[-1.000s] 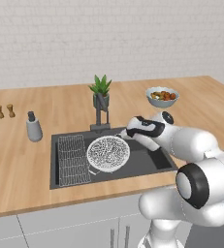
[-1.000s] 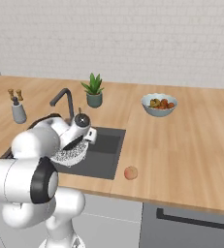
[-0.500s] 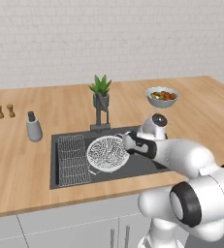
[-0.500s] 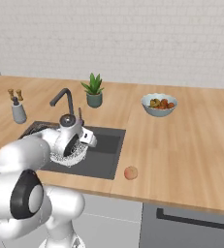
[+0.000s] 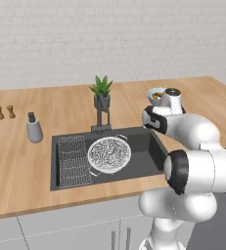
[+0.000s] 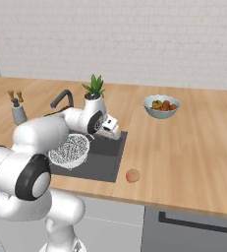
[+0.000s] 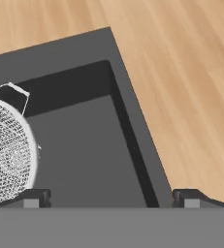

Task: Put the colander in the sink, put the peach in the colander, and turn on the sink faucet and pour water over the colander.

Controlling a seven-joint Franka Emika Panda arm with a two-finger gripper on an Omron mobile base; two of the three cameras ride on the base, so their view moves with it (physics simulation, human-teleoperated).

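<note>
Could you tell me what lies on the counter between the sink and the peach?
Nothing: in the right base view, only bare wooden counter separates the sink from the peach, which sits near the front edge.

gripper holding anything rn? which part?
Nothing. The gripper is open, fingers spread over the sink edge; the colander sits free in the basin.

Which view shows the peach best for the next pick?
The right base view: the peach lies unobstructed on the wooden counter, right of the sink. The left base view has the arm across that side, and the hand view looks at the sink corner.
</note>
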